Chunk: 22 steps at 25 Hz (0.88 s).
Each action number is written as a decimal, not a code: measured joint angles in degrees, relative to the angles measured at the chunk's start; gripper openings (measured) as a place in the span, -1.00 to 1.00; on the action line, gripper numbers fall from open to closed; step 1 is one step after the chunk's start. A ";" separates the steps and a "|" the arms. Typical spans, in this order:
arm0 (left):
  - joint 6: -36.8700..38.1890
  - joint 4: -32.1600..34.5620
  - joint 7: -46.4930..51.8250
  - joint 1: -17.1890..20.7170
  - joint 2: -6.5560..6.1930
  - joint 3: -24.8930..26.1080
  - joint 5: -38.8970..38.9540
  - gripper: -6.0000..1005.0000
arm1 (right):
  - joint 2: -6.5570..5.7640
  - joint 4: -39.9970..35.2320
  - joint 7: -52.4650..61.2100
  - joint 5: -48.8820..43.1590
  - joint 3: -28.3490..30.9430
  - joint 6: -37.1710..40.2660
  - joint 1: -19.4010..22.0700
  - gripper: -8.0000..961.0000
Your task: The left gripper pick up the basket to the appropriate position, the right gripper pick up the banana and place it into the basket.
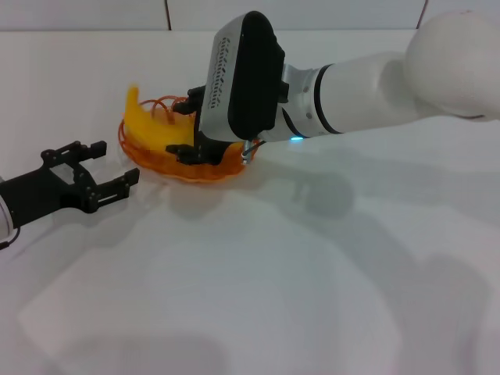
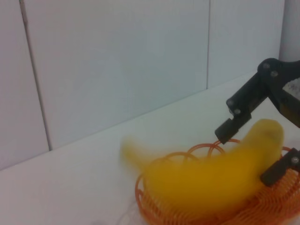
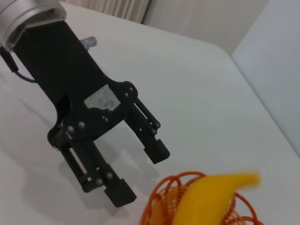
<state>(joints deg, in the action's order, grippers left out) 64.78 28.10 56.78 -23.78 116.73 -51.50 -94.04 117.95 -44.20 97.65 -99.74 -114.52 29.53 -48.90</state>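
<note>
Pictured from left to right around the basket (image 1: 183,160), the landmark of the scene. Farthest left of the basket: the left gripper (image 1: 109,170), low over the white table (image 1: 312,297), just beside the orange rim but apart from it, fingers spread wide and holding nothing. In the right wrist view, that same gripper (image 3: 140,173) seen with both black fingers parted and pointing at the near edge of the wire bowl (image 3: 164,197), a bare gap between pads and rim. Likely reason for the pose: basket already set where wanted, claw let go and kept close without crowding the drop.

At the centre, the basket itself, flat on the table near the rear tiled wall (image 2: 117,61). Inside it: the banana (image 1: 152,129), bright yellow, one pointed end tipped up above the rim on the basket's left side, the rest down in the bowl. Blurred in both wrist views, so perhaps not at rest, though hard to say.

Over the basket's right half: the right gripper (image 1: 187,129), reaching in from the bulky white arm. Seen from the left wrist camera, the two black fingers (image 2: 232,124) set either side of the banana's (image 2: 220,176) far end, parted wider than the fruit and seemingly clear of it. Judged a release rather than a grasp: fruit lying in the wire (image 2: 154,206), claw open around it for a clean withdrawal.
</note>
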 joint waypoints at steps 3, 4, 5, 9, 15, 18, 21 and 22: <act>0.00 -0.56 -0.95 0.09 0.09 0.00 0.07 0.54 | 0.00 0.13 0.00 0.04 0.02 -0.25 0.12 0.29; 0.00 -0.82 -1.13 0.08 0.09 0.01 0.14 0.54 | 0.00 0.08 0.00 0.04 0.01 -0.54 0.23 0.31; 0.00 -1.17 -1.23 0.08 0.06 0.02 0.29 0.54 | 0.00 -0.10 -0.01 0.04 -0.06 -0.87 0.44 0.34; -0.08 -1.47 -1.30 0.37 -0.04 0.05 0.77 0.54 | -0.22 -4.39 -0.09 0.07 -0.21 -1.14 3.31 0.43; -0.10 -1.48 -1.68 1.12 -0.10 0.37 0.79 0.54 | -0.77 -13.77 -0.62 -0.37 0.79 1.14 10.18 0.48; -0.10 -1.48 -1.80 1.14 -0.13 0.45 0.79 0.54 | -0.98 -16.82 -1.37 -0.38 4.38 5.93 13.17 0.48; -0.10 -1.47 -1.91 1.14 -0.11 0.45 0.80 0.54 | -0.89 -18.67 -4.23 0.58 9.84 12.33 16.57 0.47; -0.08 -1.47 -1.97 1.14 -0.09 0.45 0.82 0.54 | -0.84 -19.14 -5.67 1.54 11.56 14.46 17.71 0.47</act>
<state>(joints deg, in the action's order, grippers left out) 64.70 26.63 54.82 -22.64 116.64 -51.05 -93.22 117.10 -63.34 91.98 -98.20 -102.96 43.99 -31.19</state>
